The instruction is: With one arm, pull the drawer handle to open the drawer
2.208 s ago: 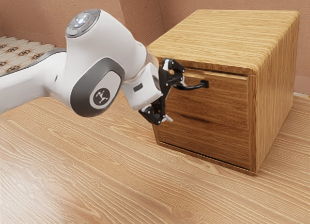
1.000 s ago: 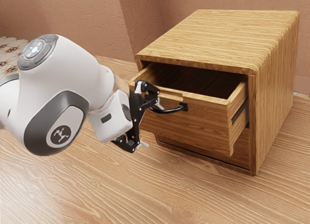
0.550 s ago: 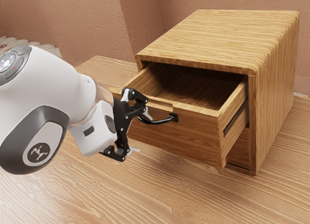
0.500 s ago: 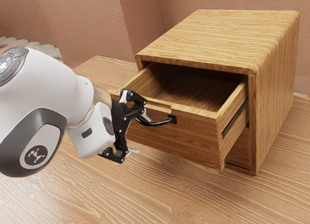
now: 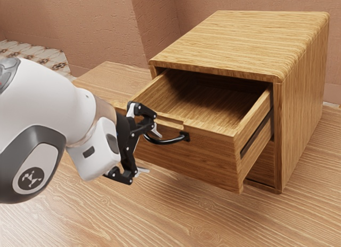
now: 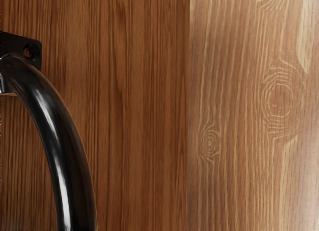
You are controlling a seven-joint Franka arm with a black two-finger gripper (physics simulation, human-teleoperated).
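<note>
Arm (image 5: 48, 135): cut off by exterior view's left edge, base out of frame. Handle (image 5: 169, 140): the end nearest the arm is hidden behind gripper (image 5: 140, 144). Wrist view: handle cropped by the frame edge, one mount visible. Drawer (image 5: 213, 151): lower cabinet front hidden behind it.

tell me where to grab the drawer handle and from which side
Grip the black bow handle at mid-span, where it arches farthest off the drawer front and leaves room behind it. Come straight at the front, jaws above and below the bar, since it runs level across the wood.
</note>
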